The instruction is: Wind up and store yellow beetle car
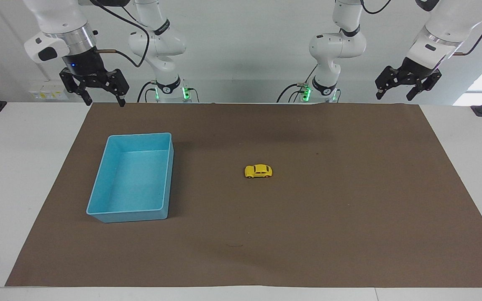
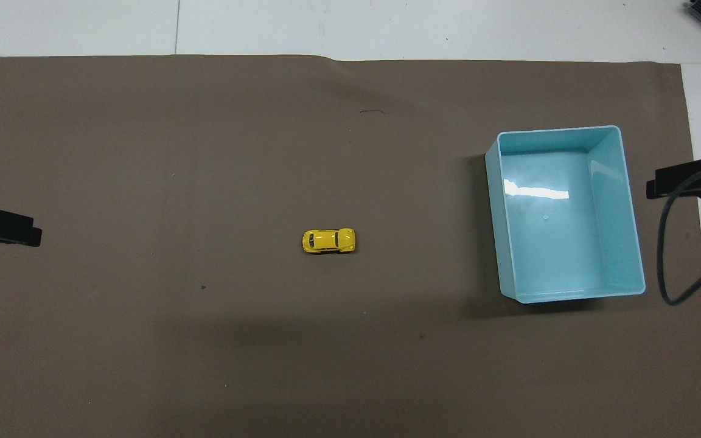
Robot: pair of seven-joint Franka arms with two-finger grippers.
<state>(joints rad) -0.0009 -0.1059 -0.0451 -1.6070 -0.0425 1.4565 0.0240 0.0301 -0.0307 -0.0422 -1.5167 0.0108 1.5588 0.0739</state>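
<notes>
The yellow beetle car is seen on its wheels on the brown mat, well apart from the blue bin (toward the left arm's end). It is judged light, rigid and glossy, best pinched across its flanks. The left gripper and right gripper are raised, spread and empty.

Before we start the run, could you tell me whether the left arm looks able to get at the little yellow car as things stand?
Probably yes. The yellow car sits alone on the brown mat, with nothing beside it. The left gripper hangs open and empty above the table's edge at its own end, and the blue bin stands toward the right arm's end.
</notes>
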